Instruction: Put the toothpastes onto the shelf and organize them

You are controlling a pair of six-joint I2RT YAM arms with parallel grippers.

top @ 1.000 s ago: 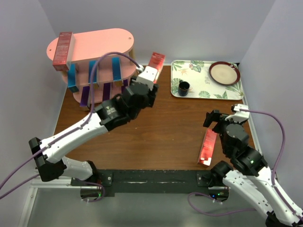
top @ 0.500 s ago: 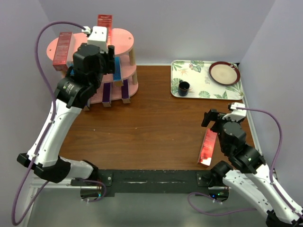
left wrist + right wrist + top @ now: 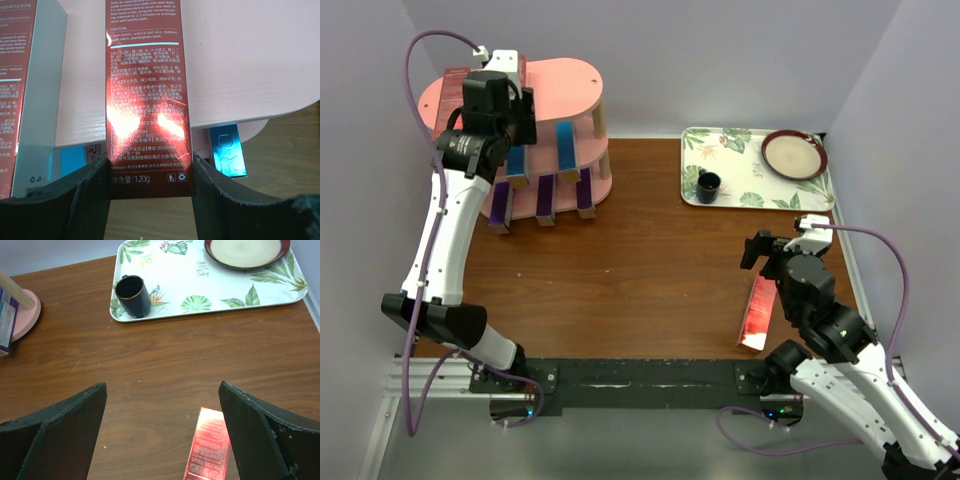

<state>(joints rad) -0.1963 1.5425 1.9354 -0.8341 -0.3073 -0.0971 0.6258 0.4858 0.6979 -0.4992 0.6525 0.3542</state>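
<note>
My left gripper [image 3: 505, 85] is over the left part of the pink shelf's [image 3: 565, 85] top board, shut on the near end of a red toothpaste carton [image 3: 147, 100]. That carton stretches out across the board [image 3: 240, 65]; whether it touches I cannot tell. Beside it another red carton [image 3: 432, 105] lies on the top board. Blue cartons [image 3: 567, 150] fill the middle tier and purple ones [image 3: 545, 198] the bottom tier. A third red carton [image 3: 758, 312] lies on the table just below my right gripper [image 3: 780, 243], which stands wide open and empty with the carton [image 3: 207, 447] near its right finger.
A floral tray [image 3: 725, 190] at the back right carries a dark cup [image 3: 708, 184] and a brown-rimmed plate [image 3: 794, 153]. Grey walls close in the left, back and right sides. The black mounting rail [image 3: 640, 378] runs along the near edge.
The left arm swung left and up with the red carton, from the shelf's right end to above the left part of the top board. The right arm barely shifted.
</note>
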